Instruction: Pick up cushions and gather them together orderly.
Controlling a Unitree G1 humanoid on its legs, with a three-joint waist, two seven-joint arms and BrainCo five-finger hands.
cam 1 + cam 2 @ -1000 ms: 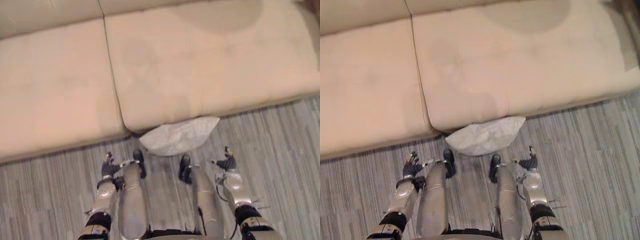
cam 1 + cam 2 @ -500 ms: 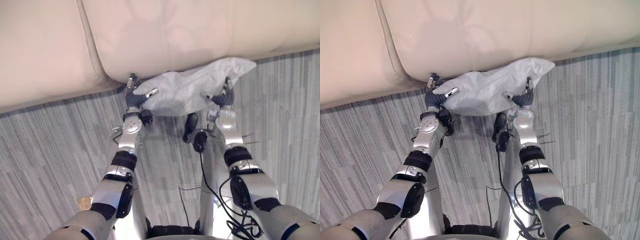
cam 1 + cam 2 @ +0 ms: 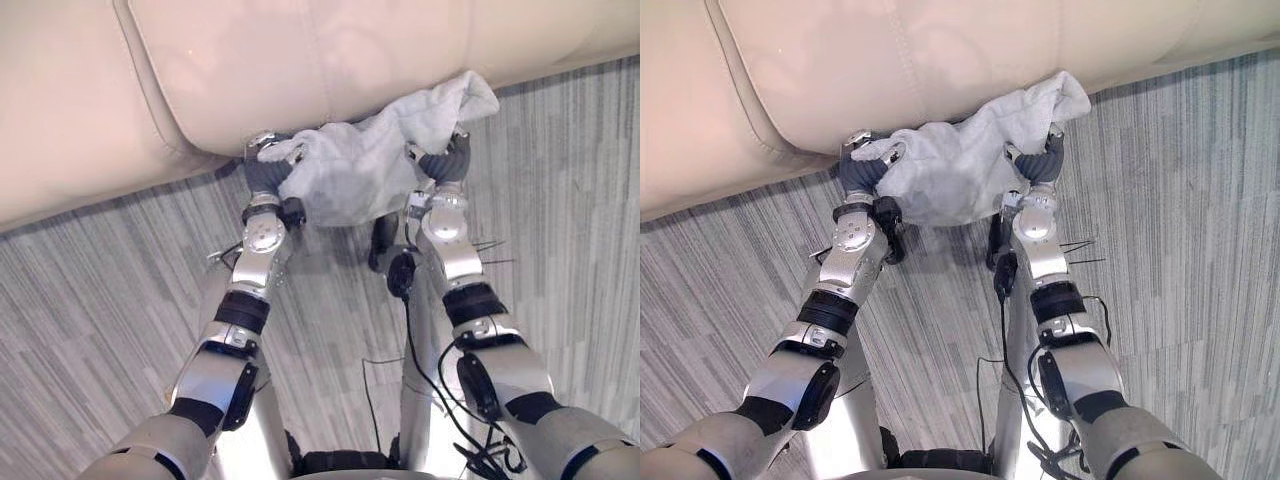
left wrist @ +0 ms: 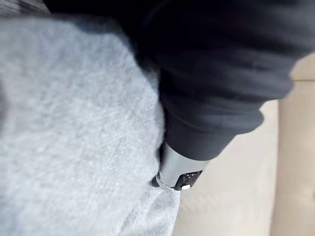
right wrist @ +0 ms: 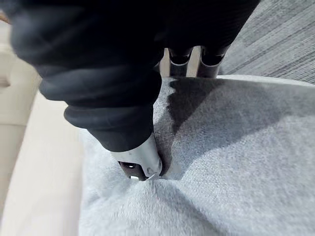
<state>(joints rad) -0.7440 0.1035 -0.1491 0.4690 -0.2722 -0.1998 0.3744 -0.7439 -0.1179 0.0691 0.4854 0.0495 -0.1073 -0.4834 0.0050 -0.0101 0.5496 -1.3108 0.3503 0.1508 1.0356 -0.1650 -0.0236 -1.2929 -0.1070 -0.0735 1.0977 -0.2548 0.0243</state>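
A light grey cushion (image 3: 365, 165) lies on the floor against the front of the beige sofa (image 3: 300, 70). My left hand (image 3: 266, 173) grips its left edge, fingers curled round the fabric. At the right edge, my right hand (image 3: 443, 163) pinches the cloth and bunches it upward. In the left wrist view the thumb (image 4: 174, 173) presses into the grey cushion (image 4: 69, 147). The right wrist view has the thumb (image 5: 140, 162) dug into the grey cushion (image 5: 221, 147), with two fingers (image 5: 197, 61) over its far edge.
The sofa's seam between two seat cushions (image 3: 150, 90) runs at the upper left. Grey striped carpet (image 3: 90, 320) spreads on both sides of my arms.
The view has shifted closer to the sofa front. Both hands have closed on the cushion's two edges, and its right end has bunched and risen.
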